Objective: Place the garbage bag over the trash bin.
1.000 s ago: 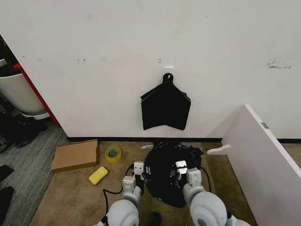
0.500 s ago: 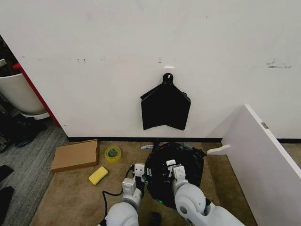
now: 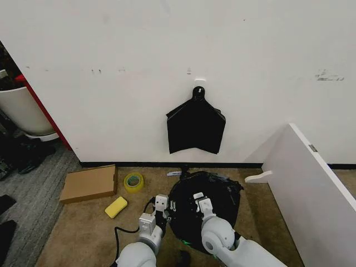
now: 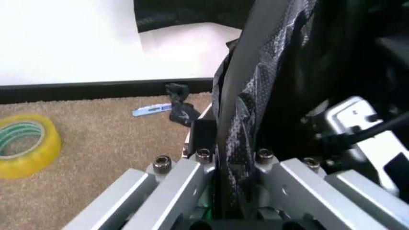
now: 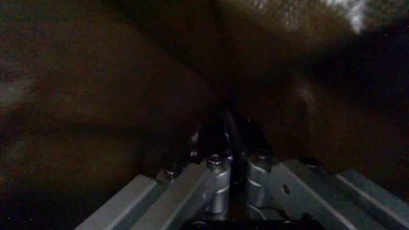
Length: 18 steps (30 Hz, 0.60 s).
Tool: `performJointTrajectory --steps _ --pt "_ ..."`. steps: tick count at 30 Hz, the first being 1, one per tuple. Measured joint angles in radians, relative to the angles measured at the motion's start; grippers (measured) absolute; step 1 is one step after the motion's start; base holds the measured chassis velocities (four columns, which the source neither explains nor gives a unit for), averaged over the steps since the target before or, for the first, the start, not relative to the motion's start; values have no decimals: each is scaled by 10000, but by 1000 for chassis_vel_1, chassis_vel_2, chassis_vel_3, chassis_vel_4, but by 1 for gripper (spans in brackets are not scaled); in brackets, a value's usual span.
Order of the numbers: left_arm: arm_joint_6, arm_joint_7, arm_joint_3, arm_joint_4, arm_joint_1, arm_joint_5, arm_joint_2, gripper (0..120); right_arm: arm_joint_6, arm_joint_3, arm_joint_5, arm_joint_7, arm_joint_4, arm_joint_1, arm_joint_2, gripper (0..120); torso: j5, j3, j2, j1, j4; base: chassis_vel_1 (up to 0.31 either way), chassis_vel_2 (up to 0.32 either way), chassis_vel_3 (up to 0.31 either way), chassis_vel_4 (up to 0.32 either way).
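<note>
The glossy black garbage bag [image 3: 219, 192] is draped over the trash bin on the brown carpet in front of me, hiding the bin in the head view. In the left wrist view the trash bin's dark wall [image 4: 259, 43] stands edge-on with crinkled garbage bag [image 4: 246, 120] film over it. My left gripper [image 3: 163, 201] [image 4: 230, 158] is at the bag's left edge, shut on the film over the rim. My right gripper [image 3: 198, 198] [image 5: 233, 163] is down inside the middle of the bag, shut on dark film.
A flat black bundle [image 3: 196, 128] hangs on the wall behind. A cardboard box [image 3: 89, 182], a yellow tape roll [image 3: 133, 181] and a yellow sponge [image 3: 115, 207] lie to the left. A white panel [image 3: 311, 183] leans at the right; a white tub [image 3: 22, 108] stands far left.
My right gripper has moved left from the bag's right side to its middle. My left gripper has drawn slightly back and left. The bag's top has shifted with them.
</note>
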Motion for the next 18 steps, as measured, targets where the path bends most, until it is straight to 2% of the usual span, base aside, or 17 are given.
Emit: performJointTrajectory --steps 13,18 --pt "-79 169 148 -19 36 227 140 0 36 100 -65 -37 -380 65 -22 0 0 0 0 -1 0 0 0 0 0" --pt "-142 143 78 76 -23 173 105 0 4 218 52 -114 516 -245 -341 0 0 0 0 -2 -1 0 0 0 0"
